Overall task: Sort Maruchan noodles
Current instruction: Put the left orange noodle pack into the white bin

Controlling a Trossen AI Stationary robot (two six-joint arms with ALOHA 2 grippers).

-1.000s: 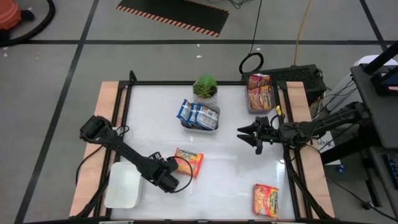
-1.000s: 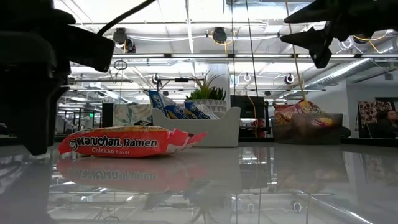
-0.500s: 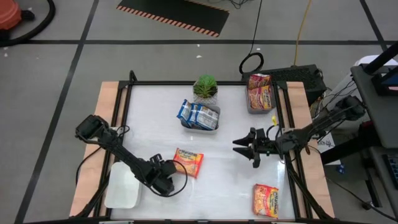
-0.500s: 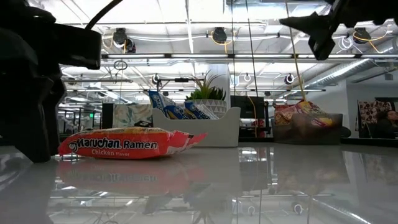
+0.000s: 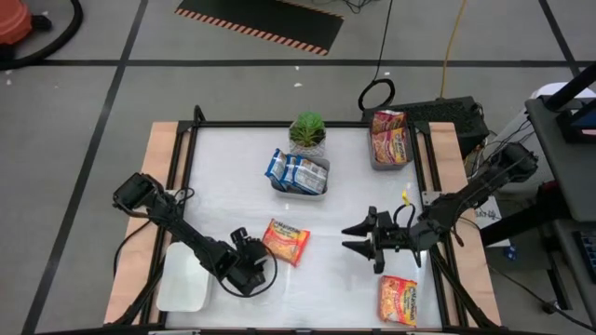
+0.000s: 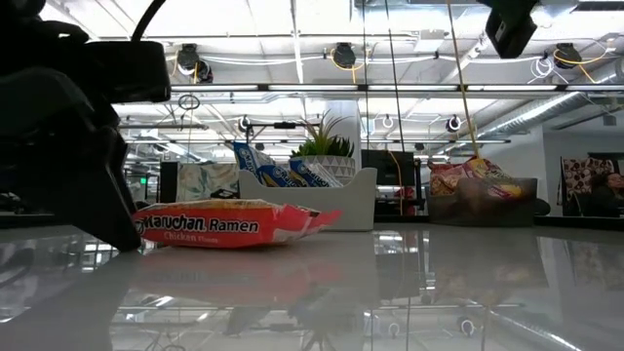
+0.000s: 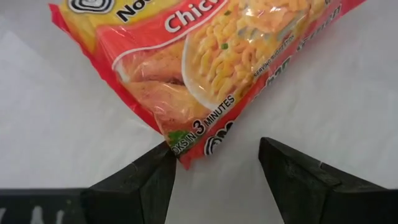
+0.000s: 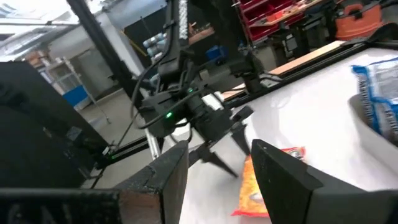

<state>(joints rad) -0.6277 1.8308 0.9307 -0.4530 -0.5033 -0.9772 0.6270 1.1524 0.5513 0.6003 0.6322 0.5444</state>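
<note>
An orange-red chicken ramen packet (image 5: 286, 241) lay flat near the front left of the white worktop (image 5: 345, 200), one corner just inside the spread fingers of the left tool (image 7: 214, 171), which gripped nothing. The right tool (image 5: 358, 240) hovered open, behind and to the left of a second orange packet (image 5: 398, 299). Blue packets (image 5: 296, 170) filled the centre tray (image 5: 300, 189), beside a potted plant (image 5: 307, 130).

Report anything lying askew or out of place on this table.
Two packets lie loose outside the trays: an orange chicken ramen packet skewed at the open left gripper, and a second packet near the front right corner, nearer the front than the open right gripper. Nothing looks spilled or torn.
</note>
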